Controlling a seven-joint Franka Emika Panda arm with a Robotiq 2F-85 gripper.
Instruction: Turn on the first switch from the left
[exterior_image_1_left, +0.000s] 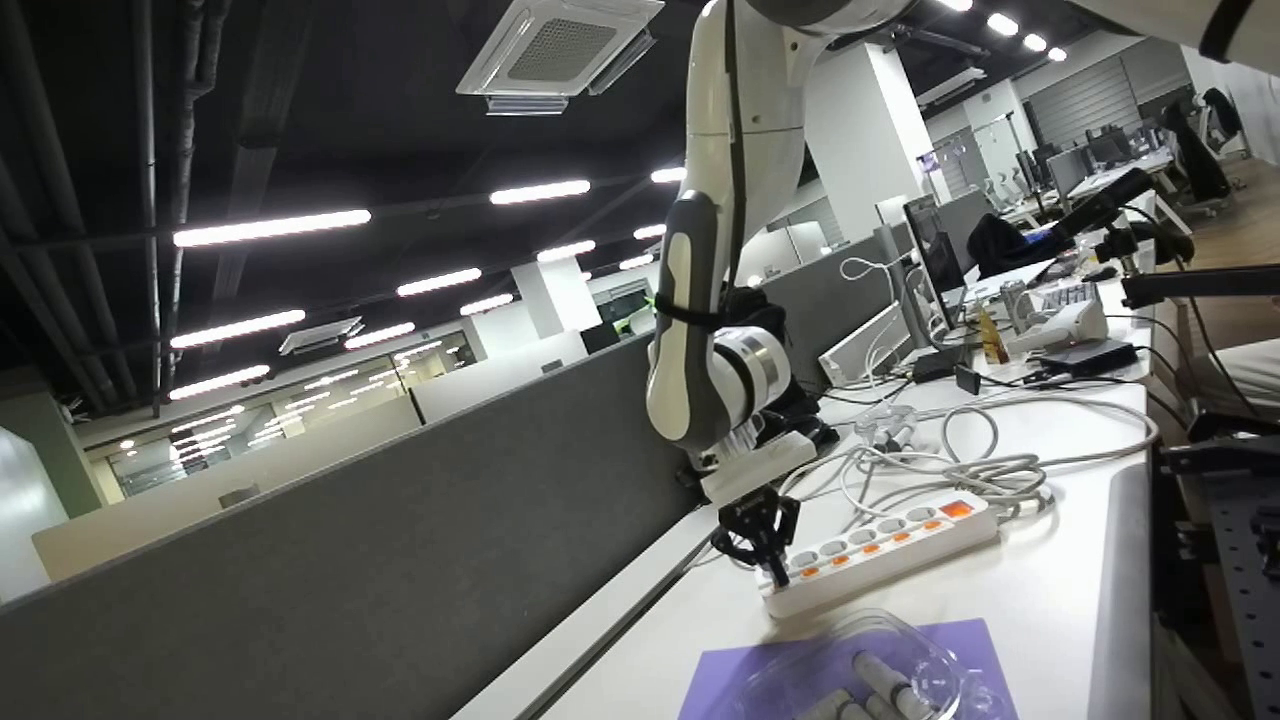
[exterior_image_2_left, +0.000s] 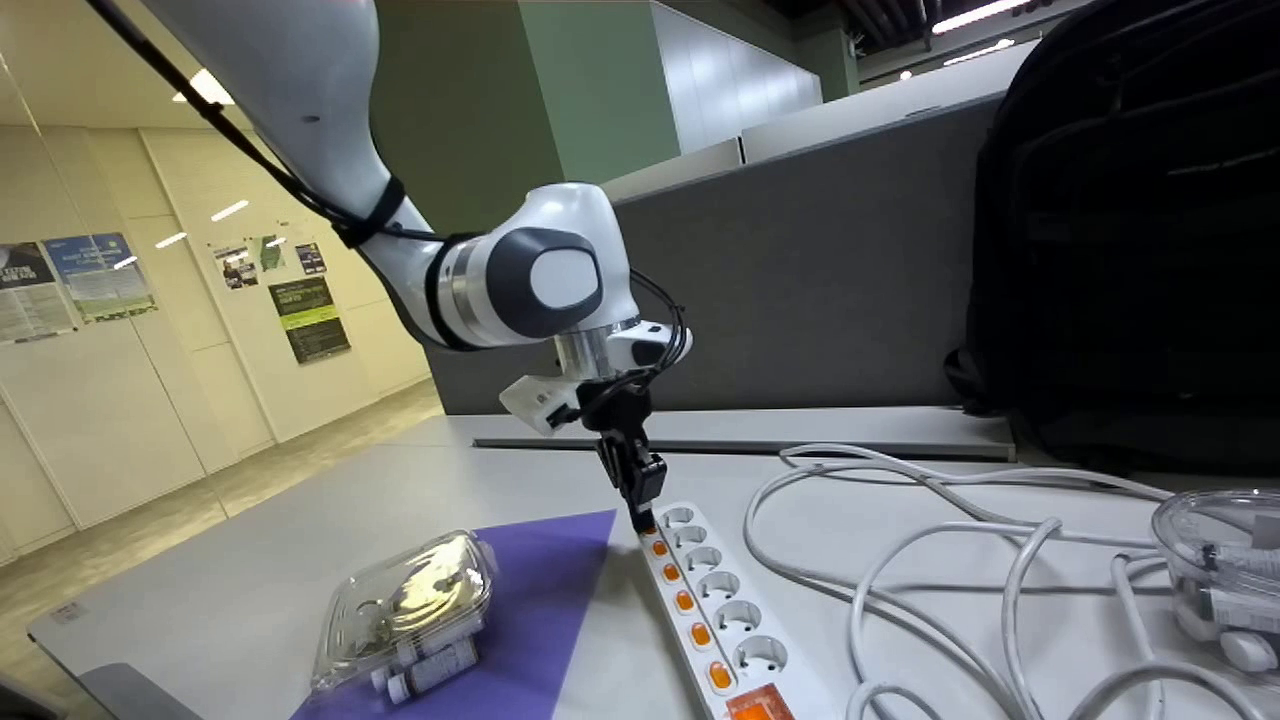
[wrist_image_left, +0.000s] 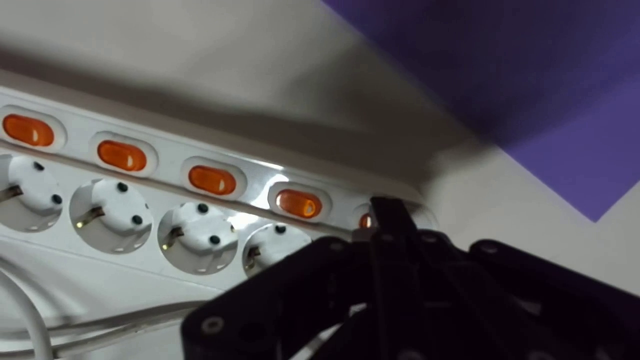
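The long white power strip (exterior_image_1_left: 890, 572) lies on the table in both exterior views (exterior_image_2_left: 703, 612) and runs across the wrist view (wrist_image_left: 172, 162). It carries a row of orange rocker switches beside round sockets. The endmost switch (wrist_image_left: 365, 220) shows only as a small orange sliver in the wrist view; my fingertip covers the rest. It also shows just under the tip in an exterior view (exterior_image_2_left: 651, 531). My gripper (wrist_image_left: 392, 207) is shut with nothing between its fingers. It points down onto that end of the strip in both exterior views (exterior_image_1_left: 779, 572) (exterior_image_2_left: 643, 515). Whether the tip presses the switch cannot be told.
A purple sheet (exterior_image_2_left: 560, 600) with a clear plastic box (exterior_image_2_left: 410, 610) on it lies beside the strip's end. White cables (wrist_image_left: 32, 315) lie along the socket side. A grey partition (exterior_image_1_left: 450, 560) stands along the table's back. A black backpack (exterior_image_2_left: 1130, 250) stands against it.
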